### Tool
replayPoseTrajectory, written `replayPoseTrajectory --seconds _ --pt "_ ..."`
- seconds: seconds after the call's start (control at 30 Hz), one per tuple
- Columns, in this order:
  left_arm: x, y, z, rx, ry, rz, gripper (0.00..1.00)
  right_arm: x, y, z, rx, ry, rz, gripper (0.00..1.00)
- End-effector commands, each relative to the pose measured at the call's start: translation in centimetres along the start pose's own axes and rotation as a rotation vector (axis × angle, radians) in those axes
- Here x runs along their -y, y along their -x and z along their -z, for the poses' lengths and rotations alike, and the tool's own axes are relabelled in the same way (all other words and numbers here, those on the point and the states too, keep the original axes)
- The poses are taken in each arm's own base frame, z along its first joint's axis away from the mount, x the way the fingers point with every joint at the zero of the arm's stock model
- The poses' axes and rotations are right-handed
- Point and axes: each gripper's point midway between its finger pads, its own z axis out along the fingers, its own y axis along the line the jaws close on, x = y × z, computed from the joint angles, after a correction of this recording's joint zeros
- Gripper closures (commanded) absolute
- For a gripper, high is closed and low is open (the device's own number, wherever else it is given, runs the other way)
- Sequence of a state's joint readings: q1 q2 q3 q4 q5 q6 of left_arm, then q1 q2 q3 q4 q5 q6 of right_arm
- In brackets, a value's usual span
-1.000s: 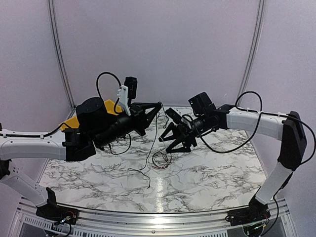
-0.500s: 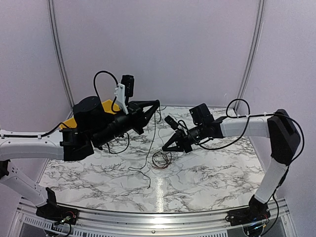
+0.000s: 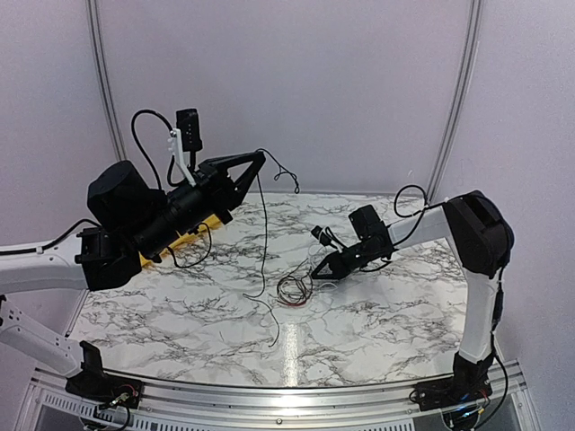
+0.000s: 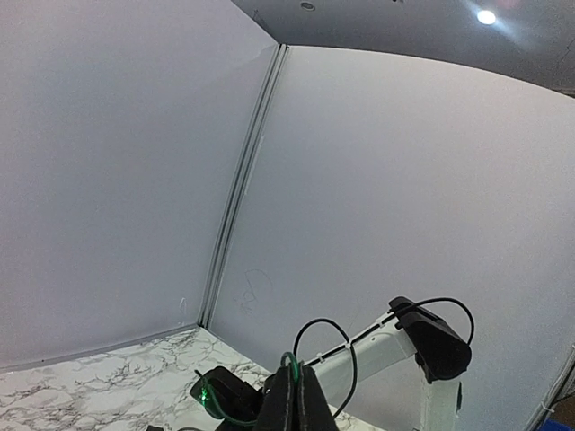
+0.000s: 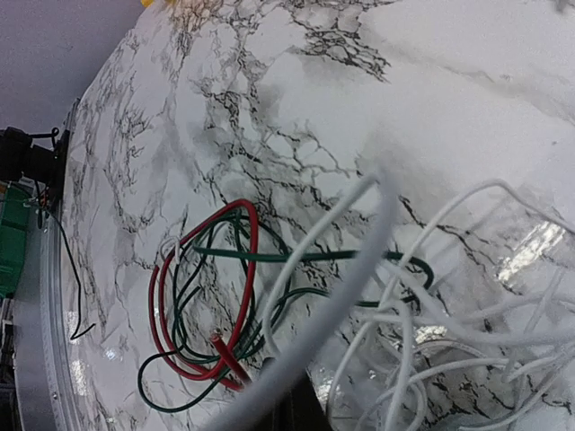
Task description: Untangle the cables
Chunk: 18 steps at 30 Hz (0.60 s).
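The cables [image 3: 295, 289] lie as a small tangle of thin red, green and white loops at mid-table. My left gripper [image 3: 260, 157] is raised high at the back left and shut on a green cable [image 4: 289, 361] that loops over its tips. That strand [image 3: 260, 242] hangs from the tips down to the table. My right gripper [image 3: 316, 272] sits low at the marble, just right of the tangle, shut. In the right wrist view the red and green loops [image 5: 202, 301] lie ahead of its tips [image 5: 295, 404] and white cables [image 5: 431, 346] cross in front. Whether one is pinched does not show.
A yellow bin [image 3: 184, 239] stands at the back left, mostly hidden behind the left arm. The hanging strand's loose end [image 3: 274, 339] trails toward the front of the marble table [image 3: 386, 323]. Walls close the back and both sides.
My left gripper rose and swung left, pulling its strand up. My right gripper went from open to shut and dropped to the table beside the tangle.
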<state>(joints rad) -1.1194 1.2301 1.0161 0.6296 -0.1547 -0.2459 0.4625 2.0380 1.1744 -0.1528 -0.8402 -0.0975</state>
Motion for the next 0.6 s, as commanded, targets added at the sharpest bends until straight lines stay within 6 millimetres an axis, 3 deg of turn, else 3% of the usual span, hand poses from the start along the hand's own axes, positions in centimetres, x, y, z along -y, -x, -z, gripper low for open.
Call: replayPoseTrajectory --seconds 0.0,0.1,0.23,0.4,0.57 --pt "-0.3 -2.0 -0.3 -0.031 0.006 -0.011 1.00 -1.8 3.4 1.8 0.043 -0.016 0.103 0.81" --pt "-0.3 -4.2 -0.7 -0.084 -0.014 -0.005 1.00 -4.1 5.2 4.2 0.080 -0.035 0.220 0.64" --pt "-0.5 -6.7 -0.8 -0.147 -0.020 0.000 1.00 -8.1 7.3 8.0 0.144 -0.056 0.409 0.51" --pt "-0.1 -9.0 -1.0 -0.214 -0.069 -0.003 1.00 -12.5 9.6 11.8 0.214 -0.063 0.589 0.46" --pt "1.3 -10.8 -1.4 -0.294 -0.172 0.007 1.00 -14.5 11.3 13.0 0.214 -0.015 0.637 0.46"
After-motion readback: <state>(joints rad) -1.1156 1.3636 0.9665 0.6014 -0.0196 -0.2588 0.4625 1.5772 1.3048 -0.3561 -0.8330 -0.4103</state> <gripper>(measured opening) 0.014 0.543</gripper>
